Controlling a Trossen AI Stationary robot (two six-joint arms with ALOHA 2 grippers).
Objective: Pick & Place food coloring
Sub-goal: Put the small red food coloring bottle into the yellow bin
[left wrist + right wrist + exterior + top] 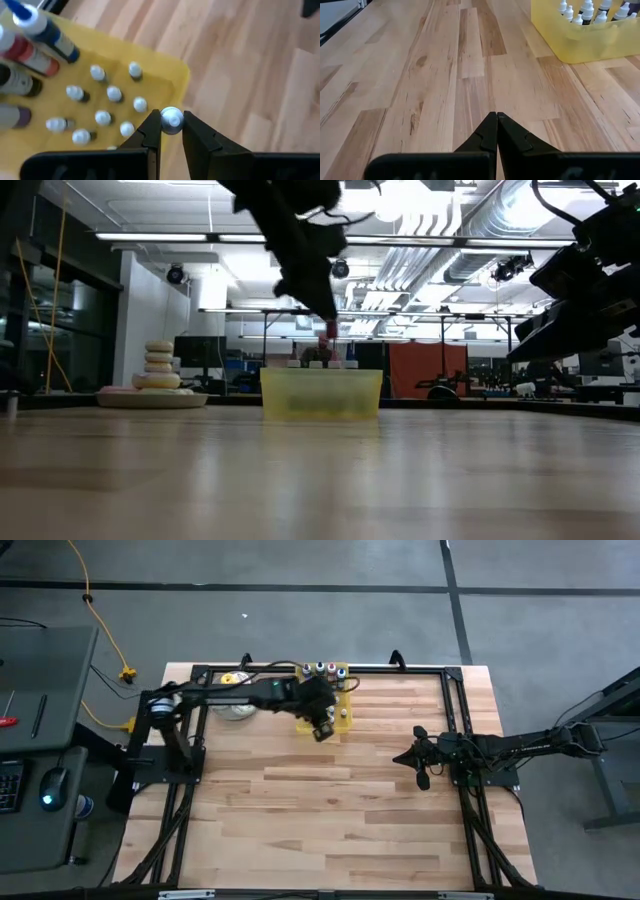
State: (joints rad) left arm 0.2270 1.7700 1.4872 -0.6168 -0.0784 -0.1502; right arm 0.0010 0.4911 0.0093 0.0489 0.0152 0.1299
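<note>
We see the left gripper (pixel 171 131) above the near-right corner of the translucent yellow rectangular plastic tray (pixel 344 717) at the table's far edge, fingers clamped on a tiny dropper bottle w/ a whitish ribbed cap (pixel 172 120). Only the cap top shows from the wrist view; the low view shows a reddish bit (pixel 331 330) at the fingertips, held above the tray rim.

The rest of the food coloring sits upright in the tray: a cluster of small pale bottles w/ whitish caps (pixel 113 93), approx. nine visible, some w/ darker bodies. Beside them, at the tray's far side, stands a row of larger bottles: a dark-blue one w/ a white nozzle (pixel 50 31), a red one (pixel 31 56), a dark one (pixel 17 81) and a pale one w/ a purplish end (pixel 14 116). From above, their caps (pixel 320 668) line up along the tray's back edge.

Left of the tray, a stack of pastel iced donuts (pixel 159 366) rests on a pale round plate (pixel 150 398).

The right gripper (pixel 496 129) hangs over the bare light wooden plank tabletop (pixel 330 810) on the right side, well apart from the tray, fingers pressed together, holding nothing.
</note>
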